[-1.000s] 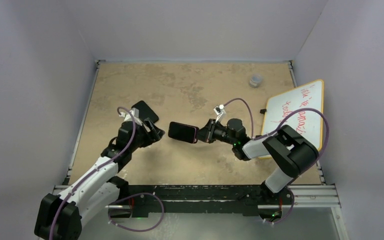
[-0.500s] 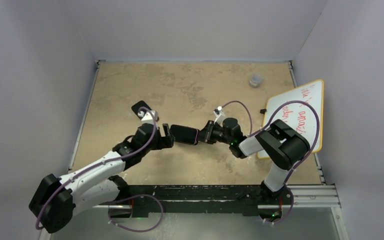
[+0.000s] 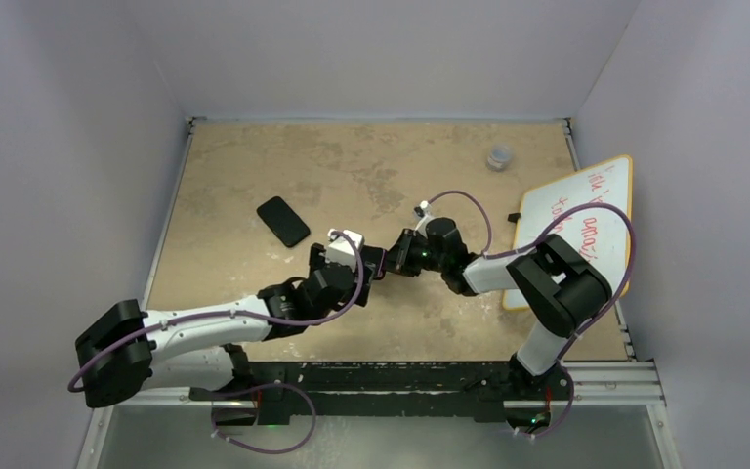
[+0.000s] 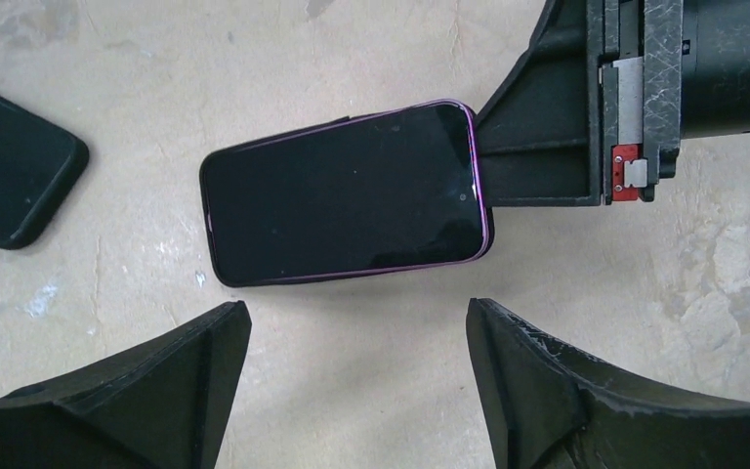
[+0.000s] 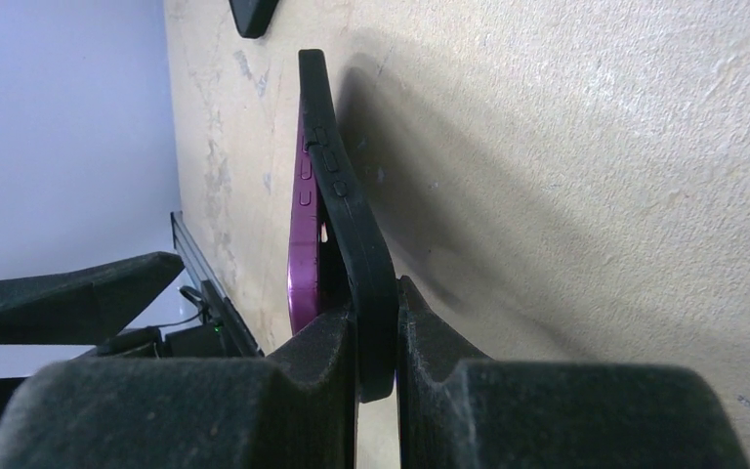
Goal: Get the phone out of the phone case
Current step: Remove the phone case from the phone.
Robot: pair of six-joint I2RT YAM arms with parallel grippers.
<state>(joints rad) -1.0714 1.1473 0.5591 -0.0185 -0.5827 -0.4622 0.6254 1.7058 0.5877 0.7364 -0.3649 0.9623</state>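
Note:
A purple phone in a black phone case hangs tilted just above the tan table, screen up. My right gripper is shut on the case's right end. In the right wrist view the purple phone stands slightly apart from the case along one side. My left gripper hovers open over the table just beside the phone's long edge, touching nothing. In the top view the left wrist covers most of the phone, and the right gripper meets it from the right.
A second black phone-shaped slab lies flat on the table to the left, also the dark slab in the left wrist view. A whiteboard leans at the right edge. A small grey cup stands far back right.
My left arm swung right, away from the black slab, to hover beside the held phone, and its jaws opened wider. The right gripper lowered the phone slightly.

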